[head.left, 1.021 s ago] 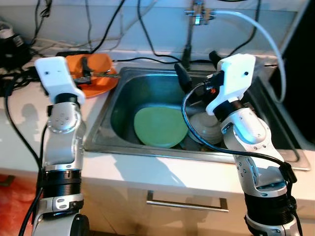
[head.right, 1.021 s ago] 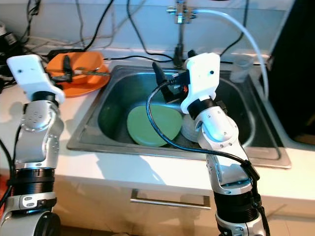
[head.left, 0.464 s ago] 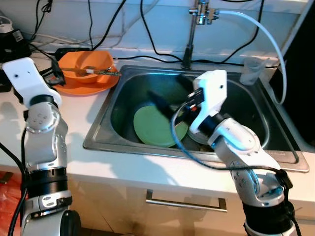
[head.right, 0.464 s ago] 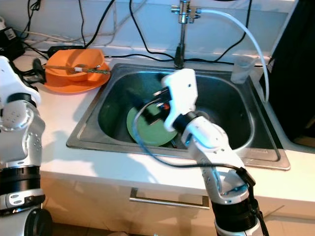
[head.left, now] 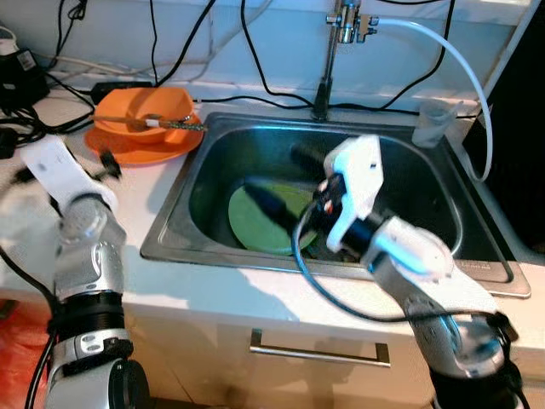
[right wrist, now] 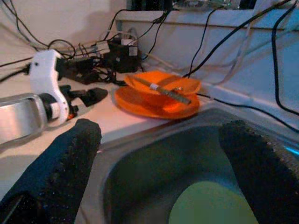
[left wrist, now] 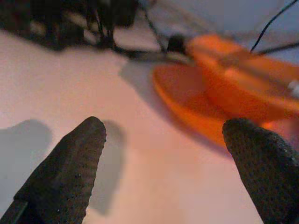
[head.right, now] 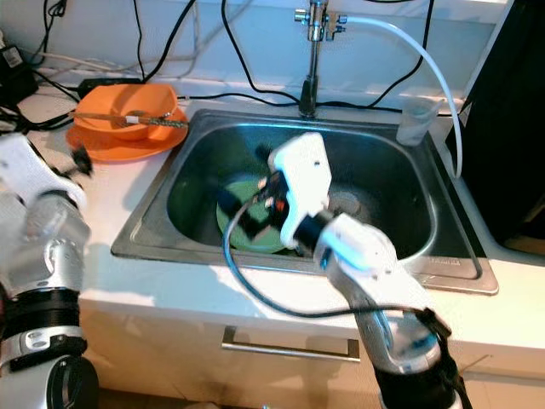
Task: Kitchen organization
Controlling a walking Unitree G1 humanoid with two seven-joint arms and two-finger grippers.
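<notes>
The right end effector (head.right: pixel 243 204) is being held over the sink (head.left: pixel 426 183), its fingers spread wide with nothing between them, well above the green plate (head.left: pixel 255 223) lying flat on the sink floor toward the left wall. The plate is probably being lined up for a grasp. A flat plate is best taken by its rim, so one finger should be slid under the raised edge before closing, and the lift should be kept clear of the steel wall. The left end effector (left wrist: pixel 163 154) is being held spread and empty over the bench near its back-left corner, just beside the orange plate (head.left: pixel 128 146) carrying an orange bowl (head.left: pixel 140 109).
</notes>
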